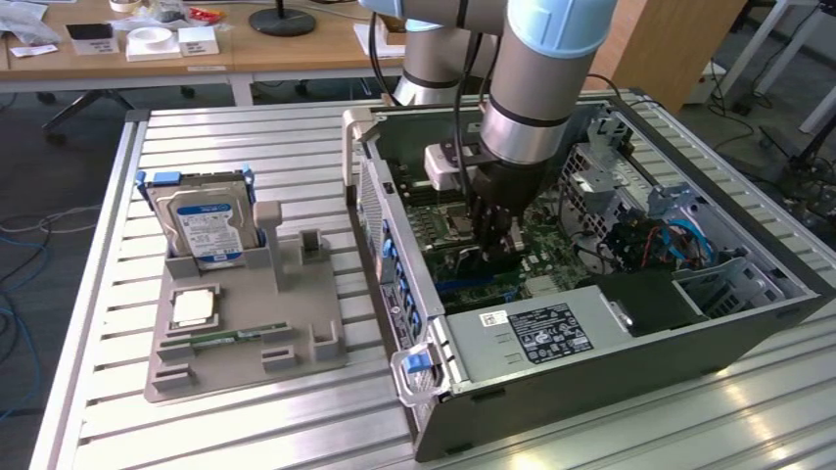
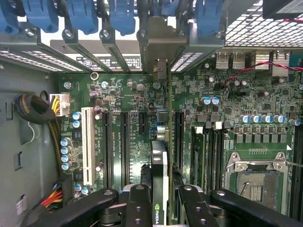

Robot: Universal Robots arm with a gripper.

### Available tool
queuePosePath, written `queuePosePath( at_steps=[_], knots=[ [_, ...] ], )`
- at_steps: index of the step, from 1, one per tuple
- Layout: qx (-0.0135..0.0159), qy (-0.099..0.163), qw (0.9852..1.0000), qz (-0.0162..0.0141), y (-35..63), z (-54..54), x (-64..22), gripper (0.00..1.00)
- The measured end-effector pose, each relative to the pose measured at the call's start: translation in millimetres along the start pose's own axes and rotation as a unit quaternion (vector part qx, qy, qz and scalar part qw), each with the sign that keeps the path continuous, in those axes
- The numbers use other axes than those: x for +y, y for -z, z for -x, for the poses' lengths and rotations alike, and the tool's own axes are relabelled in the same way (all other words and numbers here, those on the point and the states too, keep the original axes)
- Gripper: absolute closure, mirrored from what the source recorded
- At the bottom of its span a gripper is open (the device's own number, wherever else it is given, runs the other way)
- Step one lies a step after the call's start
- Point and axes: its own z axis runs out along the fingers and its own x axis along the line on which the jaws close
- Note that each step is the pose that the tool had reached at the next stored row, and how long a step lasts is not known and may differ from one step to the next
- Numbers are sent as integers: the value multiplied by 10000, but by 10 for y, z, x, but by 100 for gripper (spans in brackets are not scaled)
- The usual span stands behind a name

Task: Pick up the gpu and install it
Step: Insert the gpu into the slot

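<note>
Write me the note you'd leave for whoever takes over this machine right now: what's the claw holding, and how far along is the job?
Gripper: shut on the gpu, held edge-on.
Where: inside the open computer case, down at the motherboard slots, bracket end toward the rear openings.
Done: gpu picked up and carried into the case.
Left: seating; whether it sits in a slot yet cannot be told.

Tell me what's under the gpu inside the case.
The gpu, gripped edge-on by the claw, stands over the green motherboard, with long black slots on either side. Whatever lies directly beneath it is covered by the card itself.
</note>
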Motion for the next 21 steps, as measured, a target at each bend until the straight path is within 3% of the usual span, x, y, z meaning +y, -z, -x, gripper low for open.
queuePosePath(
  at_steps=[21],
  knots=[
    [1,0,10000,0,-22,-14,-2,73]
  ],
)
